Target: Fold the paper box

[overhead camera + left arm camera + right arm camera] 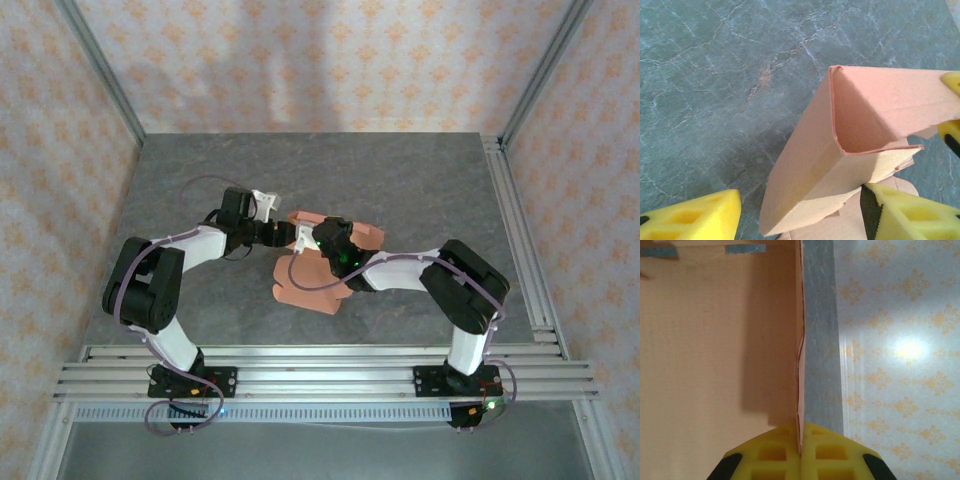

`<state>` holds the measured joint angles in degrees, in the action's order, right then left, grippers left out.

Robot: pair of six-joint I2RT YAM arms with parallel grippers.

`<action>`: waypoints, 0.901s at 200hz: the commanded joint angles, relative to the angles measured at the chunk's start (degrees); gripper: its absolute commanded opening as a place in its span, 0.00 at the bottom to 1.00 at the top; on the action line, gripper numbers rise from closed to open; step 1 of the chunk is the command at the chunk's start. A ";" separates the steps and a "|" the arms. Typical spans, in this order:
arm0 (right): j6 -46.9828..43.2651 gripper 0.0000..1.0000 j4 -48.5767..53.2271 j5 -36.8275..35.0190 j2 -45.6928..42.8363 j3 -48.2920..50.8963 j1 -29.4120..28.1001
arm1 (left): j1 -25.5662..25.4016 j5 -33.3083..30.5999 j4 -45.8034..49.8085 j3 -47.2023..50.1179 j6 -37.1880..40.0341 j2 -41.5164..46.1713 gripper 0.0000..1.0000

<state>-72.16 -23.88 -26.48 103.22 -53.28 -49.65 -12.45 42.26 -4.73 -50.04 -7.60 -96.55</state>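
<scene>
The right gripper point(800, 434) is shut tight, its two yellow fingers point(771, 452) pressed together on the thin edge of the paper box point(715, 350). In its wrist view that edge runs straight up from the fingers, slightly wavy. The salmon card lies to its left, a strip of grey table point(820, 330) and then the patterned wall point(900, 390) to its right. Two short slots near the card's top edge show the grey table.

The left gripper point(800, 210) stands partly open. Its two yellow fingers point(695, 215) are set on either side of one raised, folded panel of the box point(875, 105). The left finger is clear of the card, while the right one sits close against its lower flap. I cannot tell whether they touch. Two more yellow finger parts point(952, 80) show at the panel's far right end.

From above there is one paper box point(308, 288), partly folded, near the middle of the table point(420, 170). The left gripper point(290, 236) and right gripper point(322, 240) meet over its far part, close together. One flat portion spreads toward the arm bases and another piece pokes out to the right.

Bare grey surface lies on every side of the box, widest on the far half. The aluminium rails point(320, 365) bound the near edge, and another rail point(515, 230) runs down the right side.
</scene>
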 commanded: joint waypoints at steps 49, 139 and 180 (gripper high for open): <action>2.01 0.00 2.95 0.25 0.03 -1.13 1.04 | -0.42 5.24 -2.78 0.49 1.95 -0.16 0.65; 21.37 0.00 32.16 7.00 -1.34 -11.84 4.95 | -0.40 -5.27 -12.11 4.89 -4.85 7.78 0.83; 39.64 0.00 48.92 7.96 3.71 -22.60 6.56 | -0.43 -13.41 -9.14 4.90 -5.01 10.88 0.97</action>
<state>-47.27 10.63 -20.45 104.20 -70.59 -43.99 -12.45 35.44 -13.54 -45.67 -12.32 -88.01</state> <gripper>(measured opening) 0.048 0.949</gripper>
